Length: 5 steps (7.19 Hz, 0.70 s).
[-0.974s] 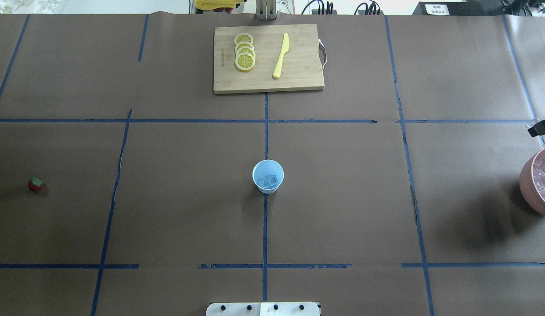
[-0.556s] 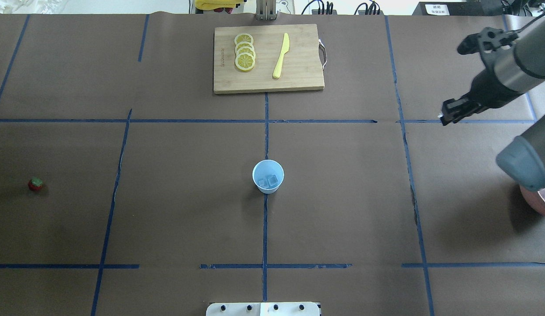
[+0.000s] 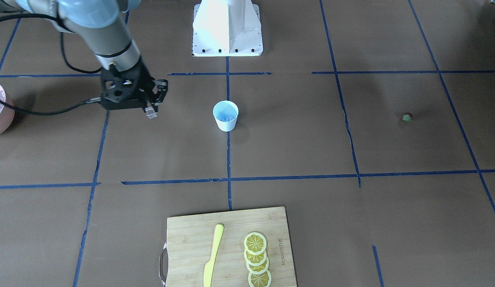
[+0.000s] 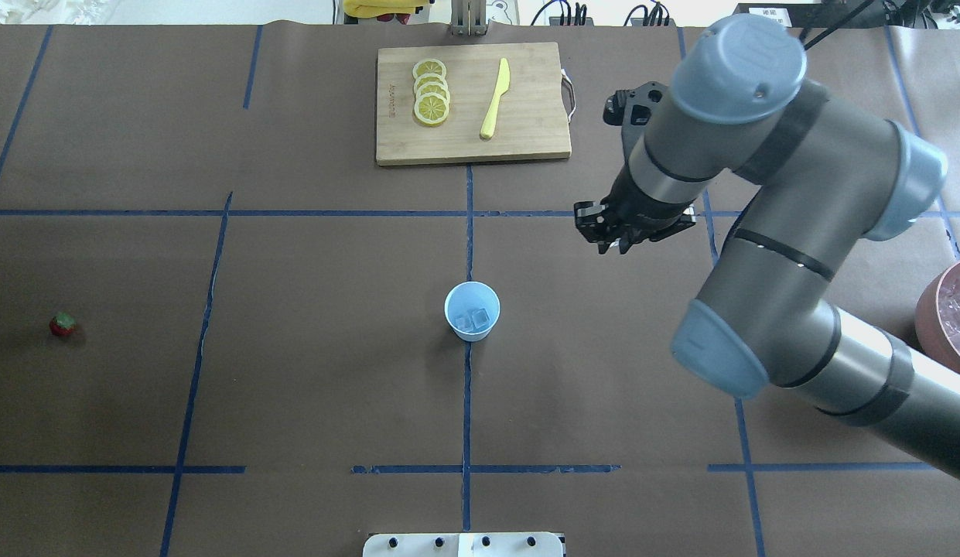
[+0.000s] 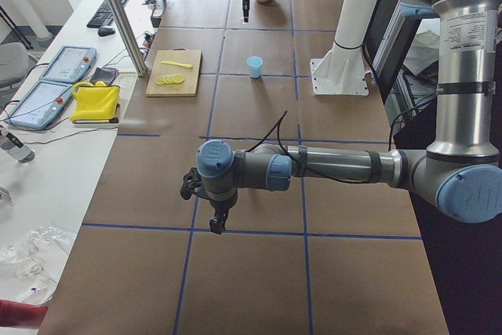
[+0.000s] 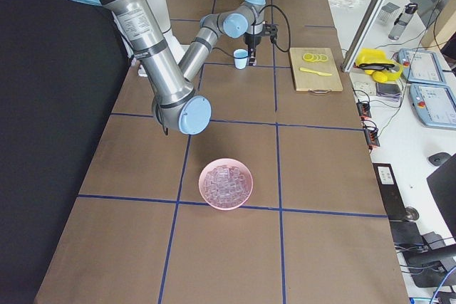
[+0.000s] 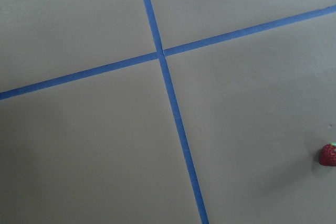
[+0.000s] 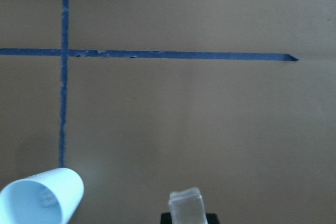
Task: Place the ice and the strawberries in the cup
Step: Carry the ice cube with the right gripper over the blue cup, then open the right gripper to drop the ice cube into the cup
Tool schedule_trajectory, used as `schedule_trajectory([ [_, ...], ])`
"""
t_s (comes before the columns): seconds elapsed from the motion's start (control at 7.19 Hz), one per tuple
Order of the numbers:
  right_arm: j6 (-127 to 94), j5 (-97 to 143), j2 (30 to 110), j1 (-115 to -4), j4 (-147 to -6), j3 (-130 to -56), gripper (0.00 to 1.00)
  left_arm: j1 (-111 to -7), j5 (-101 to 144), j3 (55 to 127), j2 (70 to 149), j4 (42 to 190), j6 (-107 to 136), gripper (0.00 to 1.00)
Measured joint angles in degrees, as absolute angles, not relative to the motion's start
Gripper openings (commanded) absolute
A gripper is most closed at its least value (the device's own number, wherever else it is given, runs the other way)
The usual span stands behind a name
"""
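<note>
A clear, glassy ice cube is pinched between the narrowed fingers of the right gripper, held above the table near the cup. The cup is a smooth, pale-blue taper holding two other cubes. The right arm reaches across with its wrist pointing down. The strawberry lies well apart. Whether the left gripper is parted or closed cannot be told.

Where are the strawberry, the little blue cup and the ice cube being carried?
strawberry (image 4: 62, 324), overhead view, on its red body.
cup (image 4: 470, 294), overhead view, on the bare inner wall.
ice cube (image 8: 185, 204), right wrist view, on its front face.
</note>
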<state>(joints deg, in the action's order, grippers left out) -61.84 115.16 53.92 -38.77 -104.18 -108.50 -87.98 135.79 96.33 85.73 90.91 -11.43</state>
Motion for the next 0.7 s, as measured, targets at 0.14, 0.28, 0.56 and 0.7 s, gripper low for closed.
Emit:
schedule_trajectory([
  [0.14,-67.02,111.75,49.36,-35.21,-104.13,-104.45,0.0,-87.98,135.79,96.33,85.71,90.89,-11.42,1.0],
  [0.28,-70.63,108.69,46.03,-32.34,-103.95,-100.84,0.0,-87.98,135.79,96.33,85.7,90.86,-11.41,1.0],
  [0.56,-74.45,105.98,42.32,-28.99,-103.82,-96.9,0.01,-87.98,135.79,96.33,85.69,90.82,-11.35,1.0],
  [0.7,-75.55,105.04,41.55,-27.78,-103.8,-96.15,0.02,-87.95,135.79,96.33,85.69,90.85,-11.34,1.0],
])
